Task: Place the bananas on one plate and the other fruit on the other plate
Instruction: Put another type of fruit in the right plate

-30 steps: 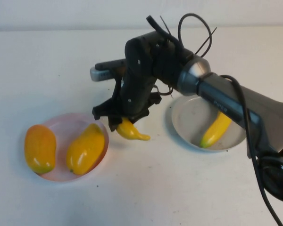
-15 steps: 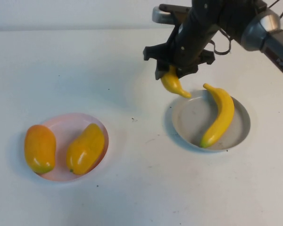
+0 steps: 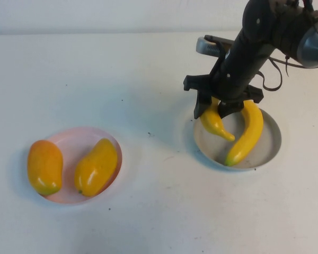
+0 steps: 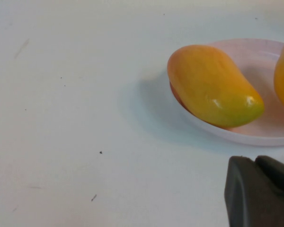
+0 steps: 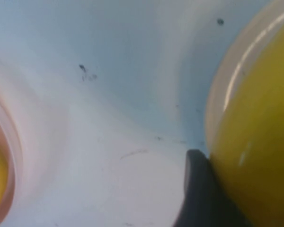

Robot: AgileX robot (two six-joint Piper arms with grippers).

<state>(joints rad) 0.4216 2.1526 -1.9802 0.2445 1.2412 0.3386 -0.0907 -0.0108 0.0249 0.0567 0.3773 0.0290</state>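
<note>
My right claw (image 3: 218,112), clamped on the second banana (image 3: 216,123), hangs over the grey plate (image 3: 265,153) beside the first banana (image 3: 247,133), so next I judge lowering and releasing; my left claw (image 4: 260,191), parked near the pink plate (image 4: 270,137) holding both mangoes (image 3: 69,166), I cannot tell.

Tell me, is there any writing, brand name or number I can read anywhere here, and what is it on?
None can be read. The right arm above the grey-blue plate shows no legible lettering. Its right pincer grips a banana over that plate. The left pincer is near the pink plate. Fruit and plates are unmarked.
</note>
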